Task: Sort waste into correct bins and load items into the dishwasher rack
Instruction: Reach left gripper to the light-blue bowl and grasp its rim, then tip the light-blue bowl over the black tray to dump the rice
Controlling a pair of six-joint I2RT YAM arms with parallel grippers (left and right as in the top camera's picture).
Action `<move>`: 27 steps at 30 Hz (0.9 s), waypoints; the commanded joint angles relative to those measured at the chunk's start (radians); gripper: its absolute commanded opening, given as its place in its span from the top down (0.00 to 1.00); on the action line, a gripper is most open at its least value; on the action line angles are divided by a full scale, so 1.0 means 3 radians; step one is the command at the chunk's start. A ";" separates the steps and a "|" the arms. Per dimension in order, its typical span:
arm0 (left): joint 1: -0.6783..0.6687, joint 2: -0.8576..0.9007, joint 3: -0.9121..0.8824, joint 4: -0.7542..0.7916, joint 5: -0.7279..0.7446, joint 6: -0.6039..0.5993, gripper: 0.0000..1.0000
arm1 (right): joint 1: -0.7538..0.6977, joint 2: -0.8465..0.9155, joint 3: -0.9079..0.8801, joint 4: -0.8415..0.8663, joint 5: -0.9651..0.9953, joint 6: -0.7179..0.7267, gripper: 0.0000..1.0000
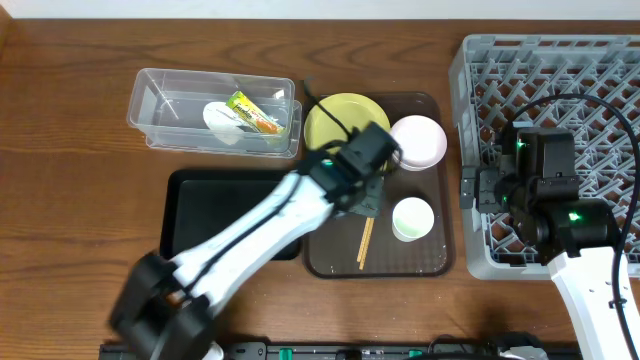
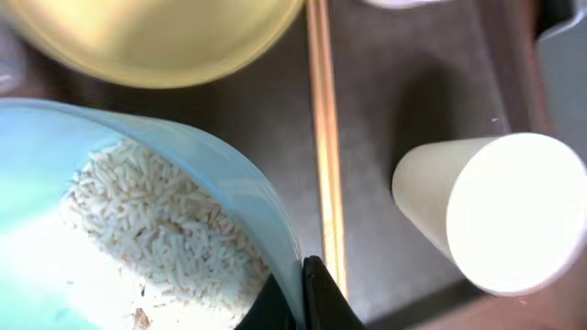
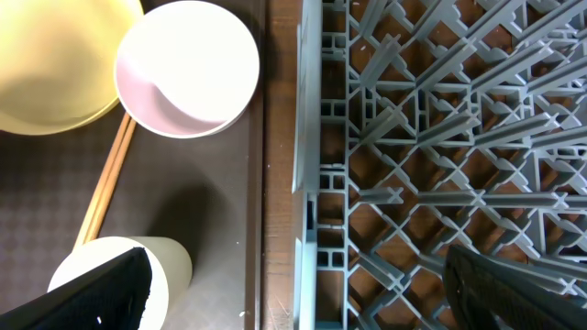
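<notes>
green-and-orange wrapper (image 1: pixel 252 112) lies in clear tub (image 1: pixel 146 98), print unreadable.

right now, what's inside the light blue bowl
Loose white rice scraps lie in the light blue bowl, seen from the left wrist. Its left part is cut off, and overhead the left arm hides it.

We are viewing a brown wooden table (image 1: pixel 70 150) filling the overhead frame, grain running left to right. Even light is falling across it. A black rail (image 1: pixel 250 349) is crossing the bottom edge.
</notes>
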 commanded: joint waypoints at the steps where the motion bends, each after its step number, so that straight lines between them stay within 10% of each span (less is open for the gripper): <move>1: 0.0334 -0.0245 0.0009 -0.0248 0.0000 -0.0130 0.94 | 0.0000 -0.0006 0.0058 -0.0004 -0.0014 0.0009 0.01; 27: 0.3147 0.0062 -0.1434 0.0088 0.4304 0.1471 0.94 | 0.0000 -0.0006 0.0058 -0.0009 -0.0015 0.0009 0.01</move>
